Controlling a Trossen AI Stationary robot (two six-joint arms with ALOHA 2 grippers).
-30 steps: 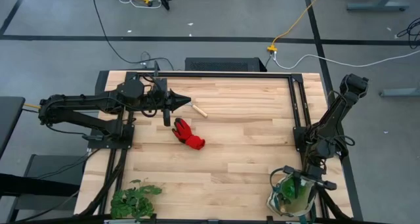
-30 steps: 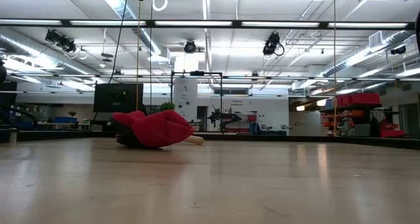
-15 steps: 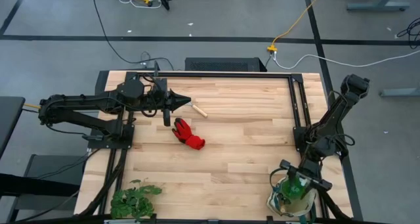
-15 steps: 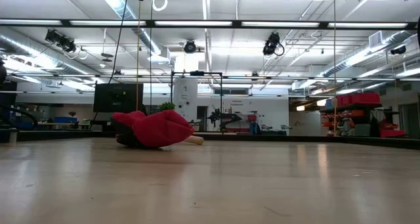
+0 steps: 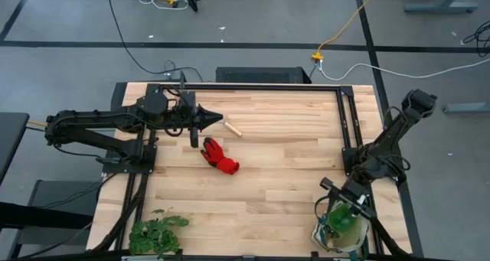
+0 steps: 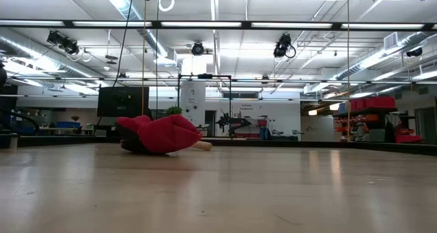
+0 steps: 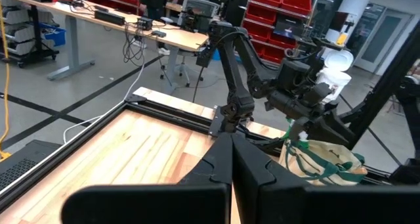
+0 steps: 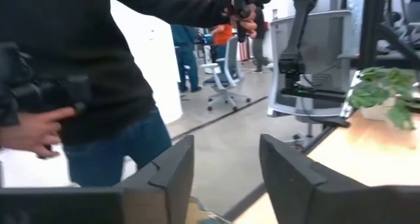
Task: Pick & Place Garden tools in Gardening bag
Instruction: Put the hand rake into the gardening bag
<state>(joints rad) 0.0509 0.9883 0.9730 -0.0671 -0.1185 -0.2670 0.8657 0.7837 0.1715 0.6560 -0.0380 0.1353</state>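
Cream canvas gardening bag (image 5: 339, 230) sits lower right of the high view. Right gripper (image 5: 341, 198) has just lifted clear of it, fingers apart, empty — drop looks done. Red glove (image 5: 220, 158) waits mid-table; left gripper (image 5: 214, 117) pinched closed, parked upper left.

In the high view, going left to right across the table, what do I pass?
Plant bunch → left gripper → red glove → wooden handle → right gripper, above the bag.

Bright, even light from ceiling strips (image 6: 130, 4); soft shadows on the table (image 5: 283, 150). Low view's foreground blurs; a person (image 8: 85, 86) smears slightly in the right wrist view.
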